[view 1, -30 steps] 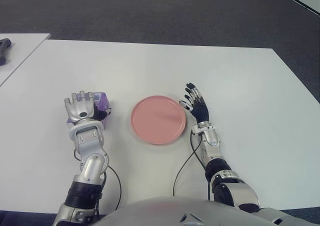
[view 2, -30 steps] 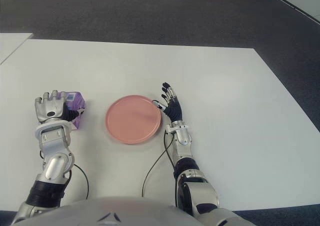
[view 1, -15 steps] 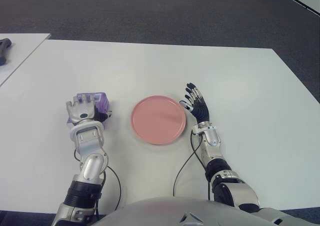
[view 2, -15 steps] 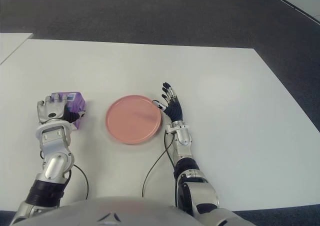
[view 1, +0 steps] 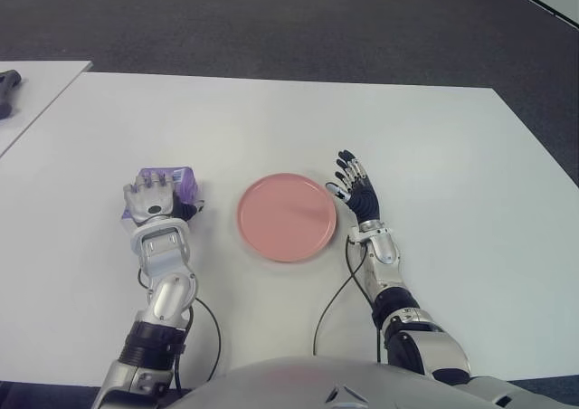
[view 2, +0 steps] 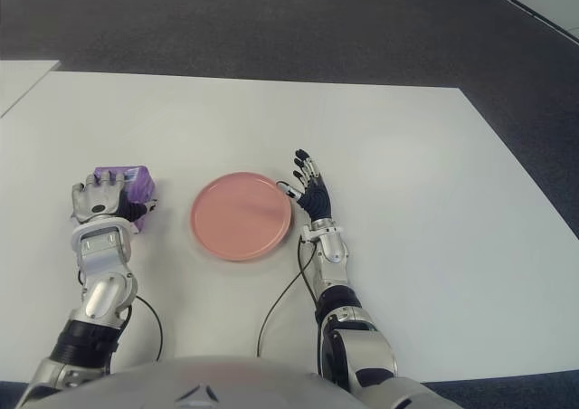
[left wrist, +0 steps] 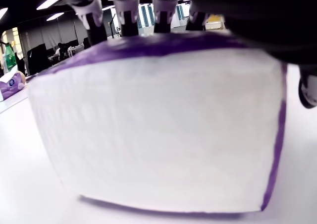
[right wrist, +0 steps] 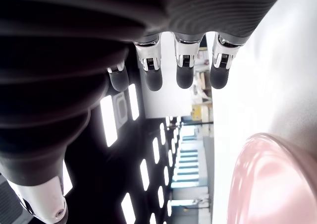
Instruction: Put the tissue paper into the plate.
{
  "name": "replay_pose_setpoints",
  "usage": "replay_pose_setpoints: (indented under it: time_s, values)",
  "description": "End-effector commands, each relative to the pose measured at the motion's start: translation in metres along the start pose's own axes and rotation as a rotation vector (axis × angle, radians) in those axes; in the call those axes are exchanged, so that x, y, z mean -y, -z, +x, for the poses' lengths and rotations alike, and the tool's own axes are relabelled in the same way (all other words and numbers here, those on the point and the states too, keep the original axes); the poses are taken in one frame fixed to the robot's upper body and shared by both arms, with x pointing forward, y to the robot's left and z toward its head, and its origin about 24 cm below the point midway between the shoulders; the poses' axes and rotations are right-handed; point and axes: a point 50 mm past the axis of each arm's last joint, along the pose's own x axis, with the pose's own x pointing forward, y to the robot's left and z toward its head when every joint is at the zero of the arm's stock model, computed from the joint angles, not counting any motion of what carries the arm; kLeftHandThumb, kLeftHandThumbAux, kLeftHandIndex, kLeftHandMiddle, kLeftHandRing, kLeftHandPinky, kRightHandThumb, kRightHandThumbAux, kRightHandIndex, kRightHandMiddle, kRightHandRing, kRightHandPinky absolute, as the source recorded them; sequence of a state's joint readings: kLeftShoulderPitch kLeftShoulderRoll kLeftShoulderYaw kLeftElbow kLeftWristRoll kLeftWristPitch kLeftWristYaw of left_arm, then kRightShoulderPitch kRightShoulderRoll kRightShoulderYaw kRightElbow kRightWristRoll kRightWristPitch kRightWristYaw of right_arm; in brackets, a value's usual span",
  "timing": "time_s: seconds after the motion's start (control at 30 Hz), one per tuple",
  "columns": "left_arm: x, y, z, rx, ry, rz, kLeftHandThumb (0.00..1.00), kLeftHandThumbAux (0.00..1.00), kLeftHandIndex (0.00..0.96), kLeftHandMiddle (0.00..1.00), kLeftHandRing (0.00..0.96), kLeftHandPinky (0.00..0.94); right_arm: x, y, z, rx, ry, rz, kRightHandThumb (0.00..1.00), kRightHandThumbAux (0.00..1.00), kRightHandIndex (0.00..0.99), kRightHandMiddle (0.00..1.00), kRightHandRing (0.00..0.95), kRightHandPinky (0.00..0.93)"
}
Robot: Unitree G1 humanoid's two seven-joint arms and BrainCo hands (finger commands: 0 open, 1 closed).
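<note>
Pink plate point(view 1: 287, 216) sat empty on the white table point(view 1: 434, 147). To its left, the left hand point(view 1: 151, 198) lay over the purple tissue pack point(view 1: 178, 182), fingers point(left wrist: 128, 13) draped across its top. Right hand point(view 1: 355, 188) showed just right of the plate, fingers spread and holding nothing.

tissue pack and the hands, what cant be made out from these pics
- Tissue pack: in the eye views the left hand covers its near part; the fingers have not closed on it.
- Left wrist view: the pack fills the picture, hiding the plate; the fingertips are hidden behind its top edge.
- Right wrist view: the picture's edge cuts off most of the plate.
- Dark object on the neighbouring table: cut off by the edge, unidentifiable.
</note>
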State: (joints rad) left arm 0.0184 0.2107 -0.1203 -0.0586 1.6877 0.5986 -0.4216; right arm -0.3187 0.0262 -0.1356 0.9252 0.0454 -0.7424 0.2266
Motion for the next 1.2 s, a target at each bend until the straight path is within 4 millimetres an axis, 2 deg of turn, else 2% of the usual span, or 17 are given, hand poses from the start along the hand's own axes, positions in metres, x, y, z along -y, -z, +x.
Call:
replay_pose_setpoints:
  time_s: [0.03, 0.33, 0.7, 1.2]
  values:
    - [0.014, -0.001, 0.004, 0.001, 0.061, 0.019, 0.0, 0.254, 0.0, 0.0, 0.0, 0.0, 0.015, 0.042, -0.054, -0.207, 0.093, 0.036, 0.081, 0.706, 0.042, 0.017, 0.002, 0.044]
    - [0.022, -0.001, 0.008, -0.027, 0.075, 0.022, 0.0, 0.244, 0.0, 0.0, 0.0, 0.0, 0.016, 0.041, -0.054, -0.205, 0.093, 0.035, 0.081, 0.706, 0.042, 0.017, 0.002, 0.044]
    - [0.026, -0.003, 0.002, -0.061, 0.084, 0.016, 0.0, 0.235, 0.0, 0.0, 0.0, 0.0, 0.016, 0.041, -0.055, -0.202, 0.093, 0.035, 0.081, 0.706, 0.042, 0.017, 0.002, 0.044]
    - [0.036, -0.003, -0.007, -0.13, 0.039, -0.116, 0.0, 0.256, 0.0, 0.0, 0.0, 0.0, 0.017, 0.04, -0.055, -0.2, 0.093, 0.035, 0.081, 0.706, 0.042, 0.017, 0.002, 0.044]
